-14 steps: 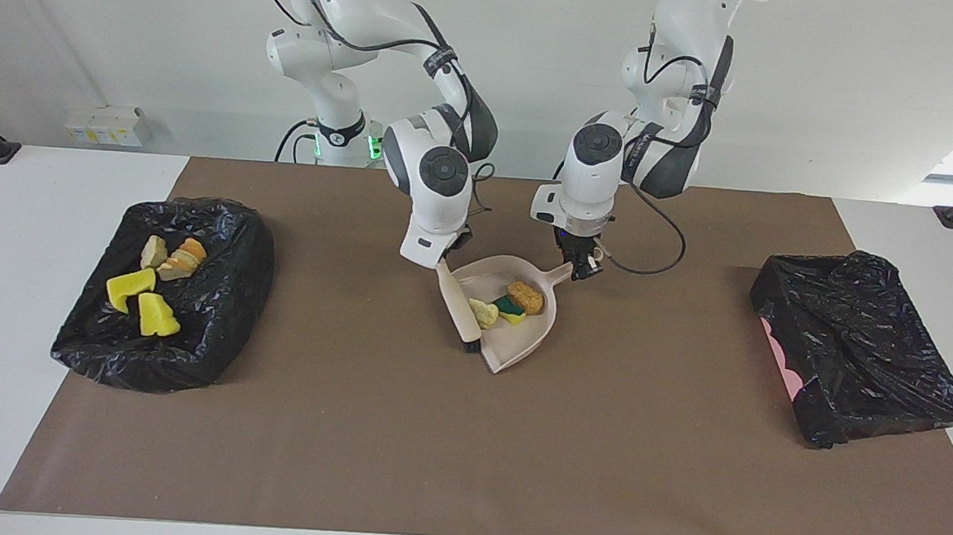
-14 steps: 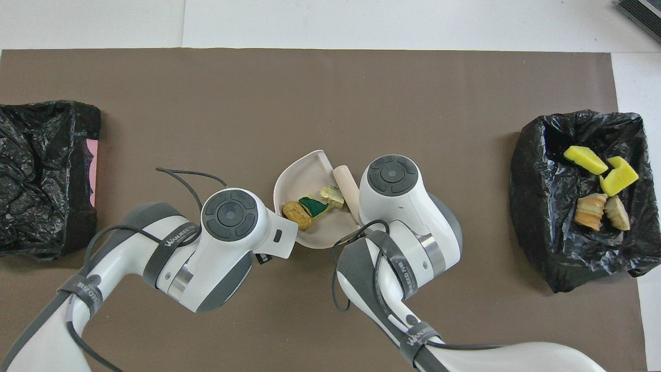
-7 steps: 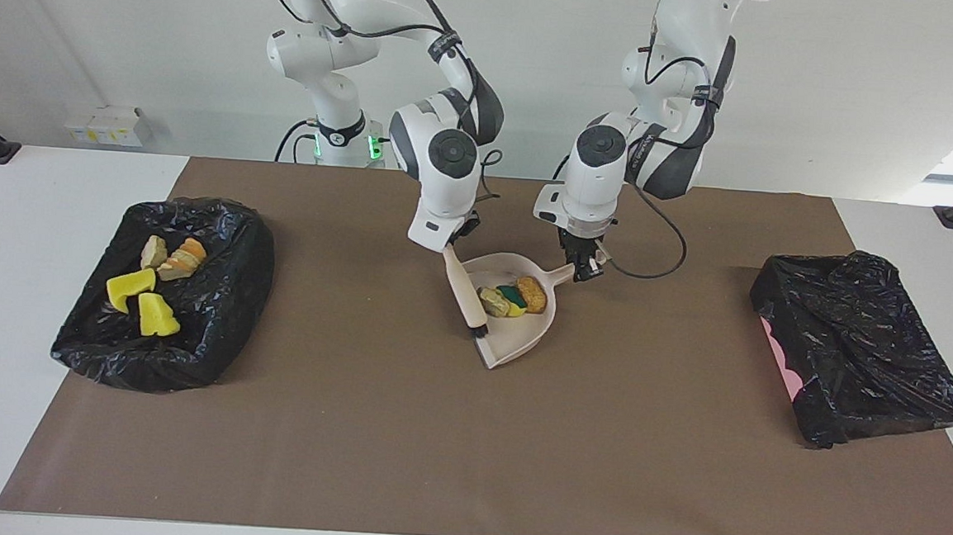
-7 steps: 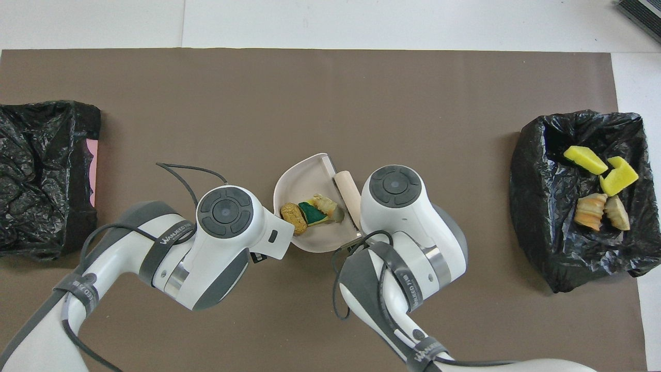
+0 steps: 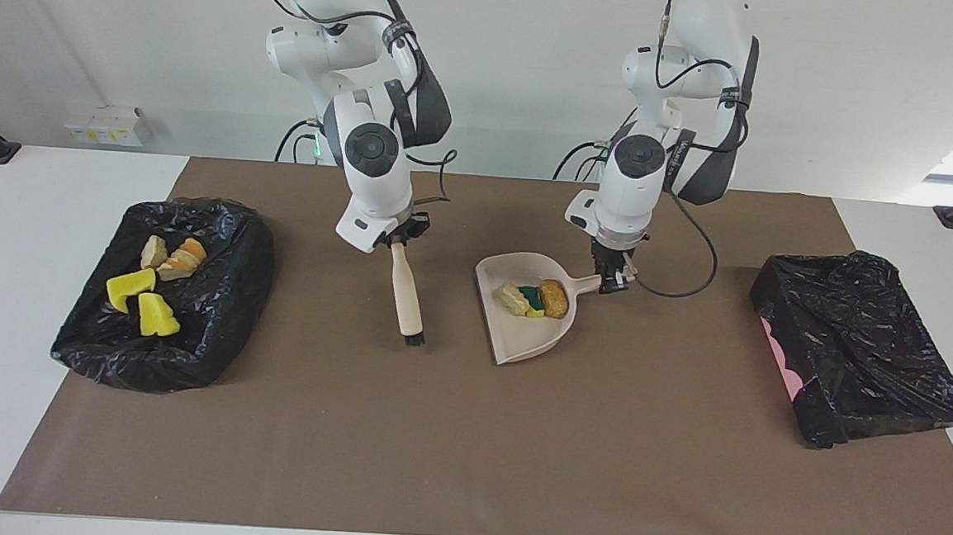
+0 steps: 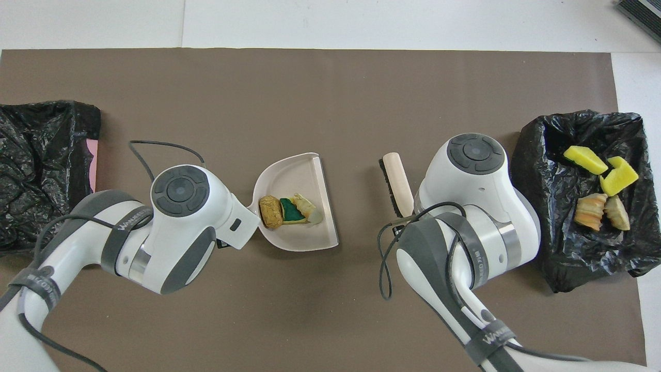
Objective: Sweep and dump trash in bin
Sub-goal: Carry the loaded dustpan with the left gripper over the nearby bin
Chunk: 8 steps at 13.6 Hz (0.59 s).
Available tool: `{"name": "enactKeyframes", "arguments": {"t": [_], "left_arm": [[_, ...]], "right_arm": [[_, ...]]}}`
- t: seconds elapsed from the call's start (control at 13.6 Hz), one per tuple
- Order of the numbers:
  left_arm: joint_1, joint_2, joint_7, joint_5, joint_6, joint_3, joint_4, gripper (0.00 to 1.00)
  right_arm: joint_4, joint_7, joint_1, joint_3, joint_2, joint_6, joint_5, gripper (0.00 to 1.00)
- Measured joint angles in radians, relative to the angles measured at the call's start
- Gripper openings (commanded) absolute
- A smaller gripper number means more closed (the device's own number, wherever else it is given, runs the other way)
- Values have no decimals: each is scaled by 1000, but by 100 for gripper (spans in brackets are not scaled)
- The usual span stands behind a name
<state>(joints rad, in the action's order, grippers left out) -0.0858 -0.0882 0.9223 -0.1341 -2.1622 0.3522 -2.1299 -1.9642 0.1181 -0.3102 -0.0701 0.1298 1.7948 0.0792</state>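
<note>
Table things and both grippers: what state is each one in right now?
Dustpan: loaded with three scraps.
Brush: held, apart from dustpan.
Bin with trash: four scraps inside.
Other bin: contents hidden.
Left gripper: shut on dustpan handle.
Right gripper: shut on brush.

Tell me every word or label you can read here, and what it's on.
"WANJEED": on the left arm's strap.
"WANJEED": on the right arm's lower strap.
Print on the right arm's upper strap: too small to read.
Stickers on the white boxes at the wall: too small to read.
</note>
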Motion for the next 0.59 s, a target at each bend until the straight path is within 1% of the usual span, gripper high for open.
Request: {"name": "enactKeyframes", "arguments": {"t": [0.15, 0.29, 0.44, 0.59], "left_arm": [[0, 35, 86, 0, 10, -69, 4, 0], [1, 85, 192, 0, 36, -156, 6, 0], [1, 133, 305, 0, 87, -267, 22, 0], [3, 156, 406, 0, 138, -394, 66, 0]], "right_arm": [[-3, 45, -13, -2, -12, -8, 0, 0], [-9, 122, -62, -5, -19, -8, 0, 0], [-19, 227, -129, -10, -31, -8, 3, 0], [-29, 329, -192, -14, -45, -8, 24, 0]]}}
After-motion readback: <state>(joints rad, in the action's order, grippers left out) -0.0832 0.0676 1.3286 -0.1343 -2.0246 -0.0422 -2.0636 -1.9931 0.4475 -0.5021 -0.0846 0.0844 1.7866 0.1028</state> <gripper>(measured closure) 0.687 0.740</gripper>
